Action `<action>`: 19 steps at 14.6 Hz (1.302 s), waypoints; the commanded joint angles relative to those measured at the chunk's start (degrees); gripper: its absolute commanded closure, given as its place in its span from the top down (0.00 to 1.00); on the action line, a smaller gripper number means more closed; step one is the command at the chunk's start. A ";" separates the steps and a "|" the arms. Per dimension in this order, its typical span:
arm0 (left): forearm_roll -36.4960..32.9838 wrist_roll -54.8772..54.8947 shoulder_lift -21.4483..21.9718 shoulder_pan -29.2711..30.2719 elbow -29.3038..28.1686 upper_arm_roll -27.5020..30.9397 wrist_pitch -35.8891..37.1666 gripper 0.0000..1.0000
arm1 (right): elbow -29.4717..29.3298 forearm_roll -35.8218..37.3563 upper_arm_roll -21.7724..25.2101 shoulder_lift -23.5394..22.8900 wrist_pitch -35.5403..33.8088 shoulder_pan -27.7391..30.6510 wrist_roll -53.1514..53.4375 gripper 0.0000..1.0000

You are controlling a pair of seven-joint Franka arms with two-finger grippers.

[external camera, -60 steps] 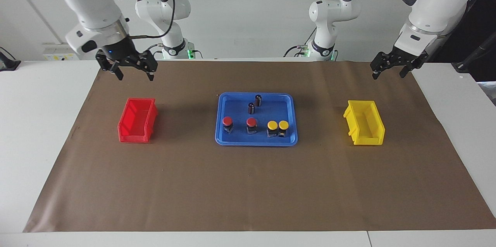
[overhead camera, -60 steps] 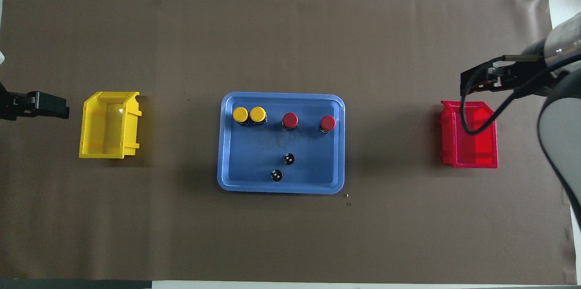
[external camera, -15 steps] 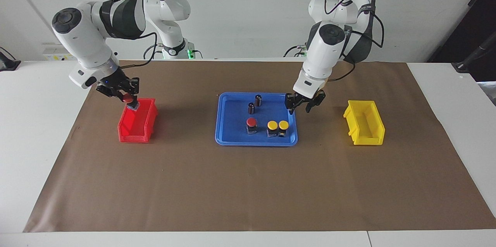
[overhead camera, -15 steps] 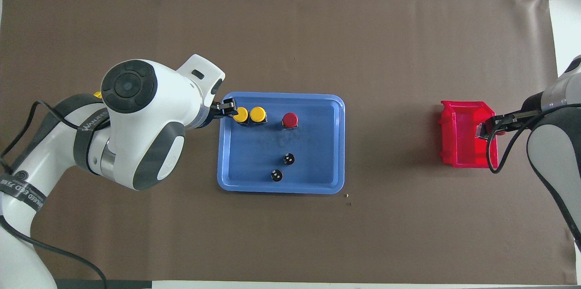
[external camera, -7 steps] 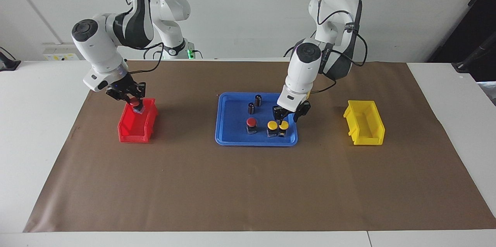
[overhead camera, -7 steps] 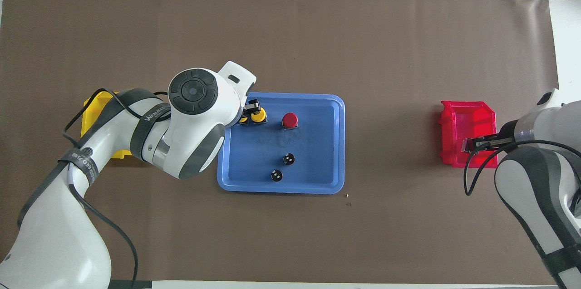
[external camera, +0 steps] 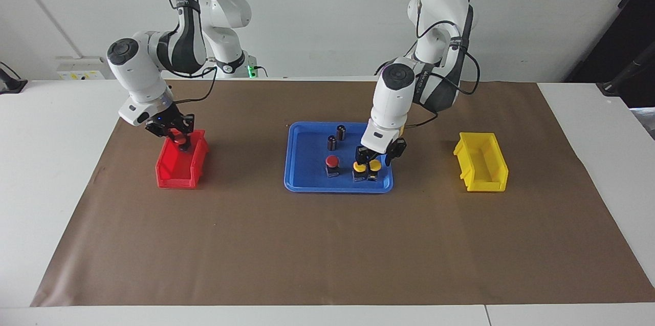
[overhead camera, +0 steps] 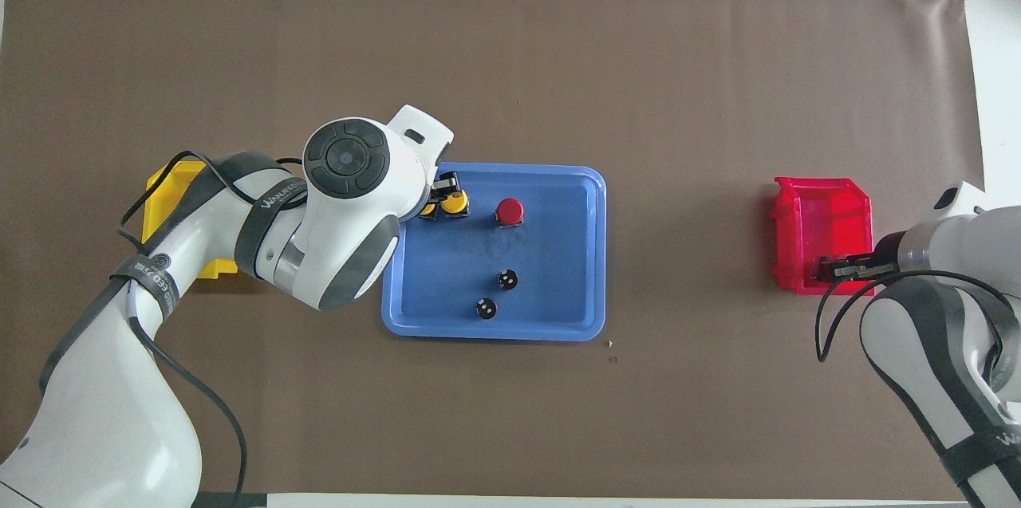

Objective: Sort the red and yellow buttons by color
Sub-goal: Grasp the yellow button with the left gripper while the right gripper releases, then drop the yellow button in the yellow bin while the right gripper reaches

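While the right gripper (external camera: 176,139), clamped on a red button (external camera: 178,137), hangs over the red bin (external camera: 176,170), the left gripper (external camera: 372,161) sits at two yellow buttons (external camera: 367,166) in the blue tray (external camera: 307,185); apparently part-open, grip unconfirmed. Another red button (external camera: 332,161) stands beside them.

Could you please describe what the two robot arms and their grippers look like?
Both arms have glossy white rounded shells with dark grey joint sections and round dark caps at the joints. Thin black cables loop loosely alongside each arm. The left arm carries lettering on a dark band near its wrist. The left gripper and right gripper are small, black and two-fingered.
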State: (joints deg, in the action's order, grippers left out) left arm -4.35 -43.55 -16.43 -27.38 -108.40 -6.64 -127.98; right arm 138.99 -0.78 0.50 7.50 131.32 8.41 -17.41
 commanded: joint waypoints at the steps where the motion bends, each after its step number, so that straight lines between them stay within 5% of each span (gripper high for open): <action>1: -1.89 -1.37 -1.32 -0.48 0.56 0.84 -1.05 0.64 | 2.68 -0.63 -0.59 1.20 2.89 0.90 -1.49 0.20; 5: -2.15 -1.37 -1.32 -0.48 0.56 0.84 -0.87 0.63 | 3.13 -0.63 -0.68 0.76 3.41 0.56 -1.23 0.28; 6: -2.15 -1.71 -1.32 -0.65 0.56 0.84 -0.70 0.55 | 2.87 -0.63 -0.59 0.76 3.33 0.47 -1.31 0.42; 8: -2.06 -1.72 -1.32 -0.48 0.56 0.75 -0.69 0.13 | 1.73 -0.63 -0.59 0.15 2.54 0.55 -1.58 0.65; 9: -1.89 -1.89 -1.23 -0.65 0.56 0.84 -0.43 0.02 | 0.33 -0.63 -0.59 -0.12 1.14 0.55 -1.58 0.67; 12: -1.89 -3.48 -0.62 -0.92 2.65 0.75 3.94 0.01 | -8.79 -0.63 -0.68 -2.83 -8.06 -0.41 -1.23 0.71; 16: -1.97 -1.99 2.36 0.57 13.11 1.28 20.37 0.01 | -25.05 -0.63 -1.03 -5.57 -22.84 -3.74 3.50 0.72; 19: -2.15 10.09 7.01 8.89 13.48 1.28 25.92 0.01 | -33.76 -0.54 -1.03 -9.25 -26.47 -11.72 15.34 0.76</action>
State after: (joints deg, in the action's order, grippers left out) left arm -5.47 -41.57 -12.67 -24.39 -94.44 -5.31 -105.71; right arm 112.12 -0.92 -0.32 2.90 107.22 1.25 -9.30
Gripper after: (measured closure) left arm 0.595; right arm 0.260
